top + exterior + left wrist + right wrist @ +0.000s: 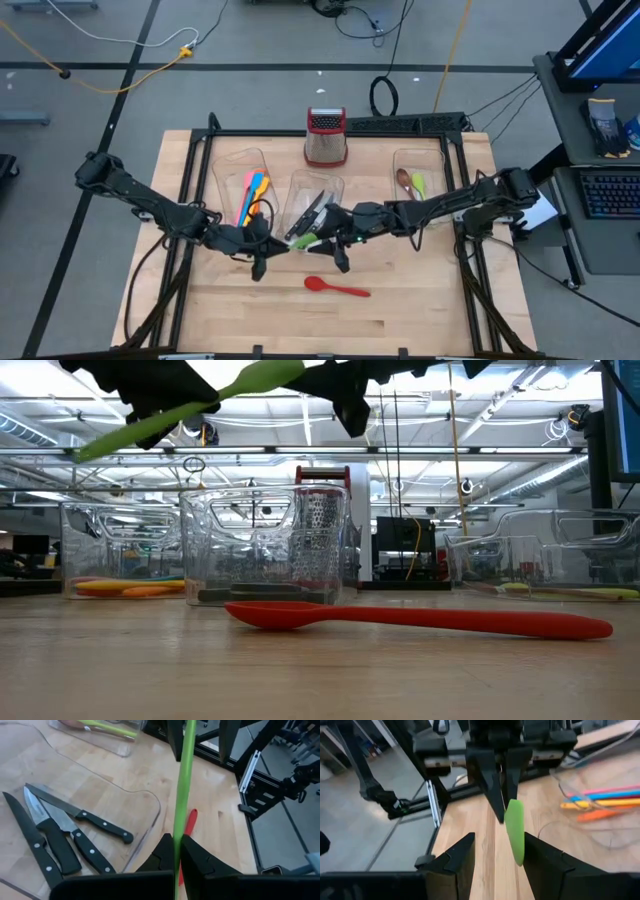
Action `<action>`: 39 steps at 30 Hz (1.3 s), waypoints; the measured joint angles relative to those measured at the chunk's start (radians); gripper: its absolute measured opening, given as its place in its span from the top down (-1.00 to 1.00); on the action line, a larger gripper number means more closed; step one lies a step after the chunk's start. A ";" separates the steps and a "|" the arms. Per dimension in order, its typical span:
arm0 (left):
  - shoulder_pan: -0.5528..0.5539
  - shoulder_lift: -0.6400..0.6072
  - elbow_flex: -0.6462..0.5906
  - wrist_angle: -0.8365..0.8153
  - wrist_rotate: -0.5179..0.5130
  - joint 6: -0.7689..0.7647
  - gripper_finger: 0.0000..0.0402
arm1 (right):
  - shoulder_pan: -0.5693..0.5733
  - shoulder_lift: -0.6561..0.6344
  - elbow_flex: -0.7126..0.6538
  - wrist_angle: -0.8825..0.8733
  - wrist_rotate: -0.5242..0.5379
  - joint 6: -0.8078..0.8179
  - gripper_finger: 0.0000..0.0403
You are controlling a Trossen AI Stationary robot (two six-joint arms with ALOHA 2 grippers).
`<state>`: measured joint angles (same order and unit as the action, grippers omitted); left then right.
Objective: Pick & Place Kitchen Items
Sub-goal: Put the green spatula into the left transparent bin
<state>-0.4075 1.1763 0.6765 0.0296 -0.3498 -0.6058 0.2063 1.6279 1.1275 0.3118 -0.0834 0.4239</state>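
My left gripper is shut on a long green utensil above the table's middle. The utensil also shows in the high view and the low view. My right gripper faces the left one and is open. Its fingers stand on either side of the utensil's flat green end, with a gap on only one side. A red spoon lies flat on the table below them. Black-handled knives lie in the middle clear bin. My left gripper pinches the green utensil's thin handle between its two fingers. The fingers come roughly level from the table's left and lie along the utensil, which sticks out past their tips. The utensil is lifted clear of the table, tilted, its flat end higher.
The left clear bin holds pink, orange, yellow and blue utensils. The right bin holds a brown spoon and a green utensil. A red-topped box grater stands at the far edge. Bare wood lies near the front edge.
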 joint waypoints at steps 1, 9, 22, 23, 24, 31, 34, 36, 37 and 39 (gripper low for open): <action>0.001 0.000 0.000 0.000 -0.004 0.005 1.00 | -0.003 0.000 0.000 0.009 0.000 -0.001 0.28; 0.002 0.000 0.000 -0.007 -0.018 0.024 1.00 | -0.013 0.000 0.000 0.021 -0.005 -0.022 0.26; 0.003 -0.023 0.002 -0.060 -0.059 0.019 1.00 | -0.032 0.002 0.001 0.015 -0.022 -0.106 0.26; 0.003 -0.027 0.002 -0.062 -0.062 0.019 1.00 | -0.037 0.002 0.001 0.017 -0.023 -0.112 0.26; 0.004 -0.033 0.002 -0.067 -0.063 0.019 1.00 | -0.039 0.002 0.001 0.020 -0.022 -0.117 0.26; 0.004 -0.054 0.002 -0.115 -0.099 -0.003 1.00 | -0.056 0.003 0.002 0.048 -0.020 -0.100 0.26; 0.003 -0.052 0.003 -0.116 -0.099 -0.002 1.00 | -0.056 0.003 0.002 0.077 -0.019 -0.099 0.26; 0.003 -0.049 0.003 -0.118 -0.099 -0.002 1.00 | -0.057 0.003 0.002 0.079 -0.019 -0.099 0.26; 0.003 -0.049 0.003 -0.119 -0.099 -0.002 1.00 | -0.057 0.003 0.002 0.079 -0.019 -0.097 0.26; 0.003 -0.049 0.003 -0.110 -0.098 0.003 1.00 | -0.057 0.003 0.002 0.079 -0.019 -0.097 0.26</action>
<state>-0.4042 1.1272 0.6800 -0.0803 -0.4483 -0.6027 0.1497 1.6310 1.1294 0.3908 -0.1024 0.3267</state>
